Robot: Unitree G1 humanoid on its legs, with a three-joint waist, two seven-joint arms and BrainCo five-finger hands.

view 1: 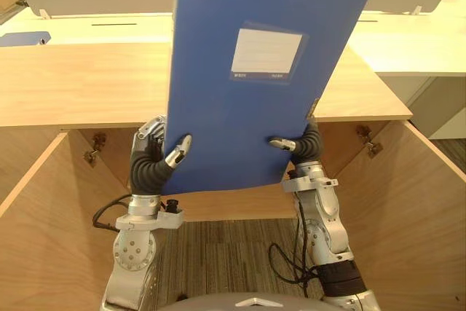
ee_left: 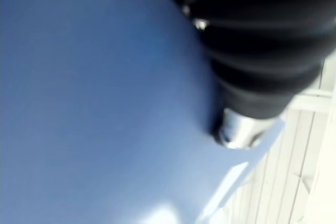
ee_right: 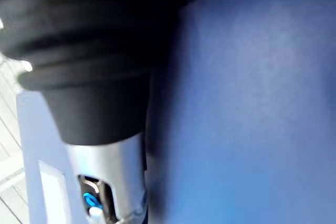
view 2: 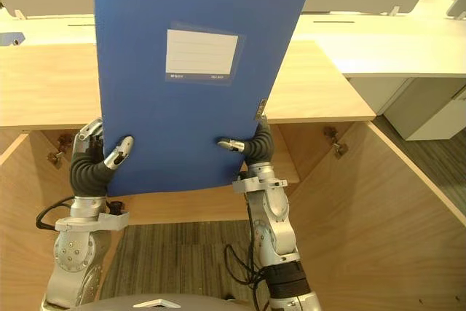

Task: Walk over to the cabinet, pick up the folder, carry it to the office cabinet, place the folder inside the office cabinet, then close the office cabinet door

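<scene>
I hold a blue folder point(view 1: 247, 92) with a white label upright in front of me, in my left hand. My left hand point(view 1: 154, 152) grips its lower left edge, thumb on the front face. My right hand point(view 1: 298, 145) is closing on the lower right edge, thumb pressed on the front too. Behind and below the folder stands the wooden office cabinet point(view 1: 80, 85), its two doors swung open toward me. In the wrist views the folder's blue face point(ee_left: 94, 103) lies right against each hand's dark cover point(ee_right: 89, 51).
The cabinet's left door point(view 1: 36, 238) and right door point(view 1: 408, 209) flank my arms. Pale desks with grey dividers point(view 1: 415, 41) stand behind the cabinet. Grey carpet point(view 1: 226, 253) lies below.
</scene>
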